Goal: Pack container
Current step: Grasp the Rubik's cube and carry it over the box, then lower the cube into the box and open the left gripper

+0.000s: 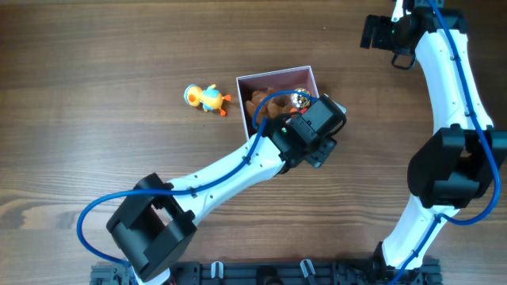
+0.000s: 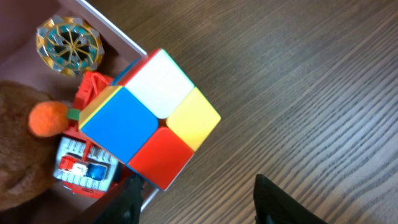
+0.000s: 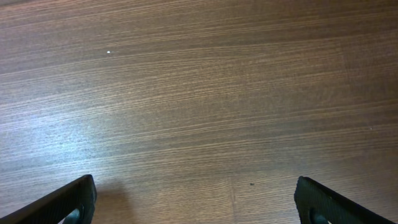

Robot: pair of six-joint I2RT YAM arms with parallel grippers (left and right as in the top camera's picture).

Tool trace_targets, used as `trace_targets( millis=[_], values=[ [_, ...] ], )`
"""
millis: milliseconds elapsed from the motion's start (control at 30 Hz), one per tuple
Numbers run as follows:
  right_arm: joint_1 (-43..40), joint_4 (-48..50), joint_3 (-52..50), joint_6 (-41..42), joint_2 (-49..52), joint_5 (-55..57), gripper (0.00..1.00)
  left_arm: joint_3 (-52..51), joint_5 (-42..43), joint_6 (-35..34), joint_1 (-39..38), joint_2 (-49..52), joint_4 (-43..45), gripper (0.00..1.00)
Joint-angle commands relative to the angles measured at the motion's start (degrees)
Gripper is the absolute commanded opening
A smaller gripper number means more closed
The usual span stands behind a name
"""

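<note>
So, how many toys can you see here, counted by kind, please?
Puzzle cube: 1
Brown plush toy: 1
Red toy vehicle: 1
Round wheel toy: 1
Duck: 1
Total: 5

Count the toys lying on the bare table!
1. The orange duck lies on the table, left of the container. The left arm covers part of the table, so another could be hidden.

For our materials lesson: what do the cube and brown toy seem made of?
Cube: likely hard plastic, smooth semi-gloss; flat bright panels, crisp seams.
Brown toy: probably plush fabric, matte; fuzzy surface, fluffy orange nose.
</note>
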Motion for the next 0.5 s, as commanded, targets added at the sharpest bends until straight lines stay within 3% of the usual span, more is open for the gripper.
trace_targets(
  millis=[0, 167, 367, 467],
  values=[
    [-0.2, 0.2, -0.2, -0.3, -1.3, -0.5, 1.00, 0.7, -1.4, -0.8, 0.2, 0.1, 0.3, 0.54],
    [-0.2, 0.2, -0.2, -0.3, -1.3, -0.5, 1.00, 0.7, -5.3, -0.7, 0.2, 0.1, 0.6, 0.49],
    [-0.2, 0.2, -0.2, -0.3, -1.3, -0.5, 1.00, 1.2, -4.1, -0.7, -0.7, -1.1, 0.5, 0.04],
    [-0.2, 0.2, -0.2, -0.3, -1.3, -0.5, 1.00, 2.8, -4.1, -0.7, -2.3, -4.1, 0.3, 0.04]
  ],
)
